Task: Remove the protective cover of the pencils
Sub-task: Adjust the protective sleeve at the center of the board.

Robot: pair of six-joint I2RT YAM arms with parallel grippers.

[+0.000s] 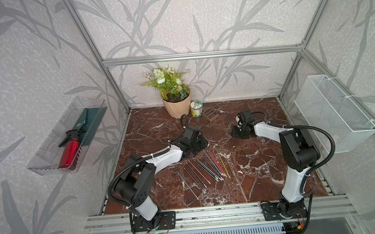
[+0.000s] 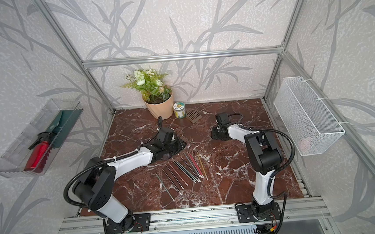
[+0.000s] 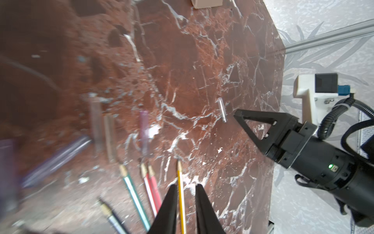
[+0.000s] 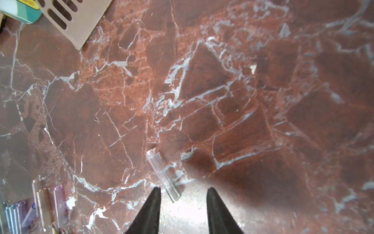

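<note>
Several pencils point(image 1: 204, 168) point(image 2: 184, 170) lie fanned on the marble table, and the tips that show are bare. My left gripper point(image 3: 186, 188) point(image 1: 203, 143) hovers near their tip ends. Its jaws stand narrowly apart, with the yellow pencil point(image 3: 180, 192) below and beyond them. My right gripper point(image 4: 183, 192) point(image 1: 236, 133) is open. One clear protective cover point(image 4: 163, 176) point(image 3: 222, 109) lies loose on the table just ahead of its fingertips. Several more covers point(image 4: 40, 202) lie in a group near the pencil tips.
A flower pot point(image 1: 177, 107), a small jar point(image 1: 196, 108) and a brown slotted block point(image 1: 210, 114) stand at the back. A wire basket point(image 1: 335, 112) hangs on the right wall. A clear tray point(image 1: 47, 156) with a red bottle hangs on the left wall.
</note>
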